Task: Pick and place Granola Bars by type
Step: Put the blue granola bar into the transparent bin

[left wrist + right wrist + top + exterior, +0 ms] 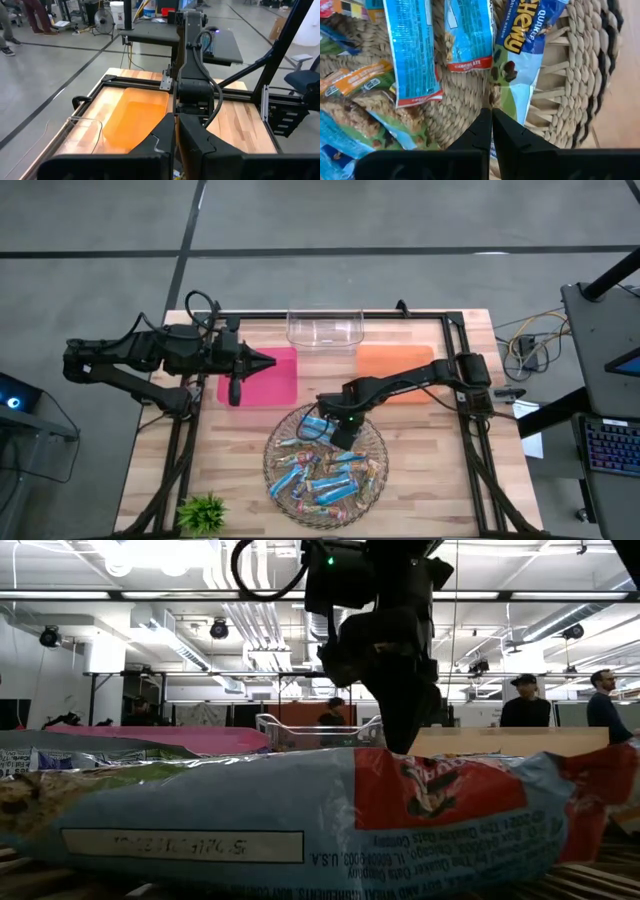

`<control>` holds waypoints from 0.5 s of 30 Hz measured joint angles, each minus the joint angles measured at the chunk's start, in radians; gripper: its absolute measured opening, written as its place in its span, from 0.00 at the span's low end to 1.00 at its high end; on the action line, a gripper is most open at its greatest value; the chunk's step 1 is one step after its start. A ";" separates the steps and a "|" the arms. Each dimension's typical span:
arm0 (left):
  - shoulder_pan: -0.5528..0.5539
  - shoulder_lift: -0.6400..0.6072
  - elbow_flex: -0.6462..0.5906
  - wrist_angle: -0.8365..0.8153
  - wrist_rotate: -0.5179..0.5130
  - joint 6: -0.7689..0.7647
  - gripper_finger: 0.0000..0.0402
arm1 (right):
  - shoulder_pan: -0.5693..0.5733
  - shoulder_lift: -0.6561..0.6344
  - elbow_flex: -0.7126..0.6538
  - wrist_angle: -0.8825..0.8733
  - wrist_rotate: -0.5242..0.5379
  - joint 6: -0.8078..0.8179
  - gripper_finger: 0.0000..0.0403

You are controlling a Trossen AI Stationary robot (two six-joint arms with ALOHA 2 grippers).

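The Granola Bars (322, 475) lie heaped in a round woven basket (375, 485) near the front middle of the table, most in shiny bright blue wrappers, a few with orange or tan panels and red bands. From the right wrist, one long blue bar (412, 50) shows small print and a red end strip, a second beside it reads "chocolate" on a red band, and a blue-and-white bar (520, 60) with yellow lettering lies toward the basket's rim (580, 75). The right gripper (337, 428) hangs over the back edge of the basket, its fingers (475, 137) pressed together with nothing between them, tips just above the weave between the bars. The left gripper (262, 362) waits well behind and to the left of the basket, over the pink tray (285, 390), fingers closed and empty. An orange tray (395, 360) lies behind the basket to the right, a clear bin (324, 328) behind it in the middle, and a small green plant (203, 512) to its left at the table's front.
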 joint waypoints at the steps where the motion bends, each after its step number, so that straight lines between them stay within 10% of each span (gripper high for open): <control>1: 0.000 0.000 0.000 -0.004 0.000 -0.003 0.01 | 0.000 0.000 0.000 0.000 0.000 -0.001 0.02; 15: 0.000 -0.001 0.000 -0.009 0.000 -0.003 0.01 | -0.002 -0.051 0.005 -0.005 -0.050 -0.027 0.02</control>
